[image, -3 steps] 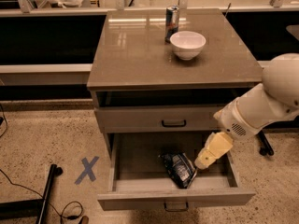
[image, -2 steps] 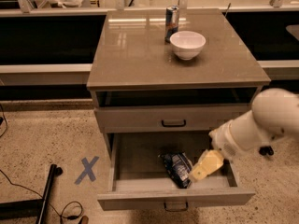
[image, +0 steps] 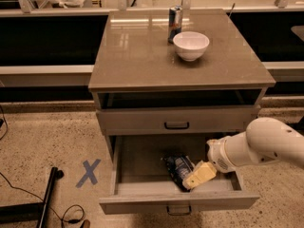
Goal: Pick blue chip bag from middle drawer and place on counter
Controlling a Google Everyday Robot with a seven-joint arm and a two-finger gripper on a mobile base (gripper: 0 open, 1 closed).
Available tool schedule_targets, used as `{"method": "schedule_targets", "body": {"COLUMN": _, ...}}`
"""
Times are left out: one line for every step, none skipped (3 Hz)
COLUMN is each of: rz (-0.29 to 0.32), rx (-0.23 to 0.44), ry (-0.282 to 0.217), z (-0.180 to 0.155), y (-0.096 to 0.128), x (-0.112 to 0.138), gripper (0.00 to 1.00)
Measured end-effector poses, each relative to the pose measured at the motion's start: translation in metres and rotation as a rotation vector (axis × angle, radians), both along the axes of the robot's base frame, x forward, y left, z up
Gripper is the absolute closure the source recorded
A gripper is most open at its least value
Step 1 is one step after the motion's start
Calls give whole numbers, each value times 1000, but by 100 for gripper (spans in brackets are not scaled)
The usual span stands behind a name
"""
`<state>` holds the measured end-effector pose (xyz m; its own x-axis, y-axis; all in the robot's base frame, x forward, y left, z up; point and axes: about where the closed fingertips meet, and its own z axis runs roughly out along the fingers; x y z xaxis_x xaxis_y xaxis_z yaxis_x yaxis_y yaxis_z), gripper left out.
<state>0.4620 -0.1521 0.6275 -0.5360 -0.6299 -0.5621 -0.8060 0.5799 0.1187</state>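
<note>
The blue chip bag (image: 177,169) lies crinkled on the floor of the open middle drawer (image: 142,194), near its centre. My gripper (image: 198,175), with cream-coloured fingers, is down inside the drawer and lies against the right edge of the bag. My white arm (image: 261,146) comes in from the right over the drawer's right side. The counter (image: 142,56) is the glossy grey-brown slab on top of the cabinet.
A white bowl (image: 191,45) and a slim blue-silver can (image: 175,24) stand at the back of the counter. The drawer above (image: 176,119) is shut. A blue X (image: 89,172) is taped on the floor at left, near a black pole (image: 47,196) and cables.
My arm has dropped lower, bringing the gripper from above the drawer's right part down into the drawer beside the bag. The bag has not moved.
</note>
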Motion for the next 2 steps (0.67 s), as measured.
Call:
{"method": "schedule_targets", "body": {"rz": 0, "rx": 0, "ry": 0, "z": 0, "y": 0, "x": 0, "gripper": 0}}
{"method": "schedule_targets", "body": {"rz": -12, "rx": -5, "ry": -20, "z": -29, "y": 4, "x": 11, "gripper": 0}}
